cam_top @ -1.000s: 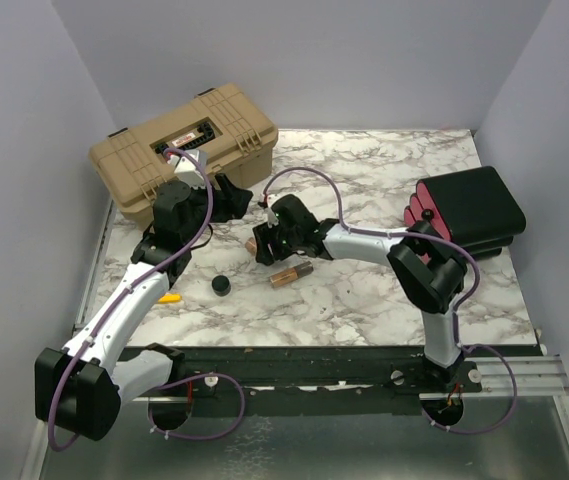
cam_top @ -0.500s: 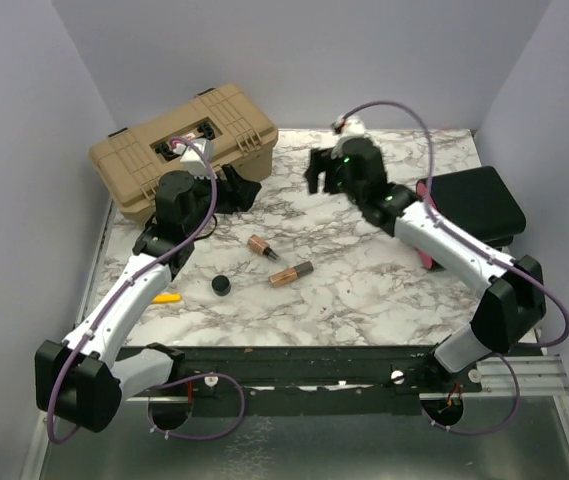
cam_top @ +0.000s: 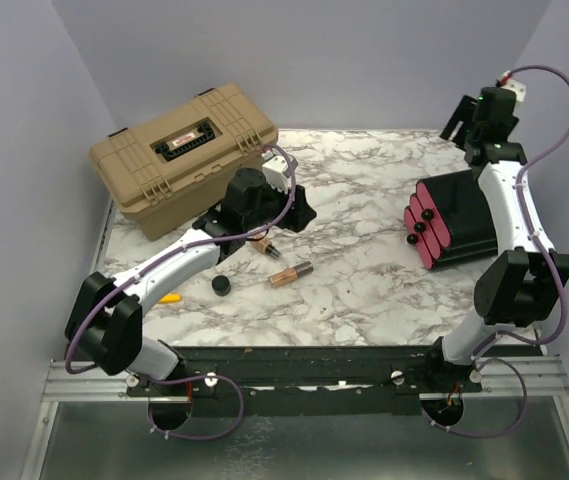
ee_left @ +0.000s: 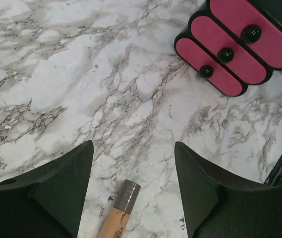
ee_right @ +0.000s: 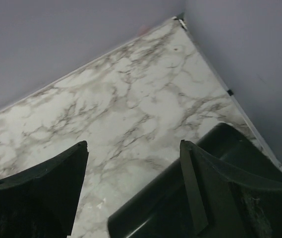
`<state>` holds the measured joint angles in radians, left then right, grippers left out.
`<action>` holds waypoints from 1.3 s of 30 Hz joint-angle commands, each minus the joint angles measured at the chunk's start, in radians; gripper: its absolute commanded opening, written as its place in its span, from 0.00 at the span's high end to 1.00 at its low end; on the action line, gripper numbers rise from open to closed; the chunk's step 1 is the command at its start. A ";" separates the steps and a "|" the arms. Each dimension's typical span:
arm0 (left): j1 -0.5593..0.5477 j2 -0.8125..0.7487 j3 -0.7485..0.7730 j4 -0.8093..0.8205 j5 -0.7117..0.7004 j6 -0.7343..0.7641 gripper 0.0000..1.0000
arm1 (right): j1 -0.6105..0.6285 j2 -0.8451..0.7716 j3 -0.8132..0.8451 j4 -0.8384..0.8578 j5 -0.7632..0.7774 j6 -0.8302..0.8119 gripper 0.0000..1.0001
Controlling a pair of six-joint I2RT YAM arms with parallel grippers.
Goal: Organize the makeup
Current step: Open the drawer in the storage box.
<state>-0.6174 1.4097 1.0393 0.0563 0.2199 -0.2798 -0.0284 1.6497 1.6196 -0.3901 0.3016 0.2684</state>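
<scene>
Two copper lipstick tubes lie mid-table, one (cam_top: 262,247) just under my left wrist and one (cam_top: 291,273) nearer the front. A tiny black round jar (cam_top: 222,285) sits to their left. My left gripper (cam_top: 299,210) hangs open over the marble. In the left wrist view a peach tube with a grey cap (ee_left: 121,207) lies low between the open fingers (ee_left: 133,148), untouched. My right gripper (cam_top: 461,118) is raised at the back right corner. It is open and empty (ee_right: 133,146), above the black box's top (ee_right: 180,208).
A tan toolbox (cam_top: 184,155) stands shut at the back left. The black box with pink drawers (cam_top: 464,215) lies at the right, its knobs (ee_left: 225,54) facing the centre. A yellow pen (cam_top: 169,297) rests near the left front edge. Walls close in on three sides.
My right arm has swung from the tubes at mid-table up to the back right corner, its jaws widening. My left gripper has moved right from the toolbox to above the tubes.
</scene>
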 commanded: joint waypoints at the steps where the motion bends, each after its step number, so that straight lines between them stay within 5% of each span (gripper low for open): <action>1: -0.011 0.104 0.056 -0.015 -0.021 0.047 0.32 | -0.149 0.086 0.034 -0.110 -0.101 0.060 0.20; 13: -0.011 0.346 0.102 -0.031 -0.263 0.007 0.33 | -0.270 0.165 0.032 -0.133 -0.287 0.014 0.19; 21: -0.019 0.327 0.104 -0.010 -0.187 -0.017 0.33 | -0.274 0.163 -0.022 -0.168 -0.472 -0.020 0.19; 25: -0.039 0.308 0.122 0.011 -0.148 -0.023 0.33 | -0.274 0.118 -0.072 -0.121 -0.428 -0.032 0.18; 34: -0.098 0.302 0.168 0.030 -0.115 -0.033 0.33 | -0.278 0.176 0.125 -0.105 0.045 -0.035 0.15; 39: -0.111 0.307 0.168 0.045 -0.090 -0.041 0.33 | -0.310 0.195 0.041 -0.074 -0.032 0.018 0.14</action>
<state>-0.7189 1.7359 1.1893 0.0799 0.0837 -0.3065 -0.3103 1.8038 1.7126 -0.4522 0.2474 0.2512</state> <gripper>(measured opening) 0.672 0.856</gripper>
